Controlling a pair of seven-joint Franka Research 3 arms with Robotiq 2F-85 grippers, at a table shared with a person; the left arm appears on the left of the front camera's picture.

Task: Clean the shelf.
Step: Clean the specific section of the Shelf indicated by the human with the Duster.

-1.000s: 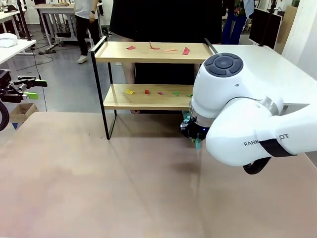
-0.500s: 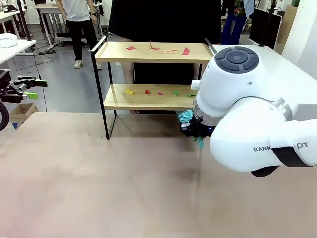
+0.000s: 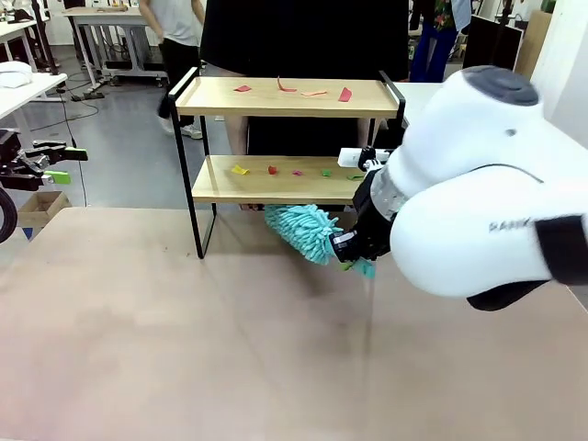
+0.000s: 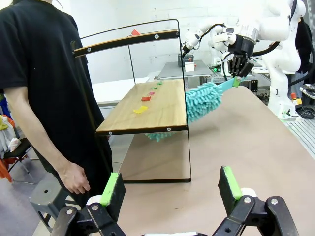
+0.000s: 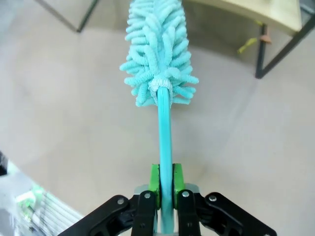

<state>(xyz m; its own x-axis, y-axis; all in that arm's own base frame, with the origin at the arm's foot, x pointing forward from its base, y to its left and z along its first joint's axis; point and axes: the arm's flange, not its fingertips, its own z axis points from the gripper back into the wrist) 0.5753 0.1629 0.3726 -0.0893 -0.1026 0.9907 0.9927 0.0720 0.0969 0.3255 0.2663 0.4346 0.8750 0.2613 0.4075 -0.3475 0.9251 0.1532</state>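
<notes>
Here the right hand pinches a teal duster at the shelf, scraps littering both boards; left hand spread wide.

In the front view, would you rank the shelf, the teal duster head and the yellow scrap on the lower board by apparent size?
1. shelf, by far the largest
2. duster head
3. yellow scrap, tiny beside both
The gaps are plain, whatever the nearness.

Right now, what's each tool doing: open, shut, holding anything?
Left tool: open, holding nothing.
Right tool: shut on the handle of the teal duster.
</notes>
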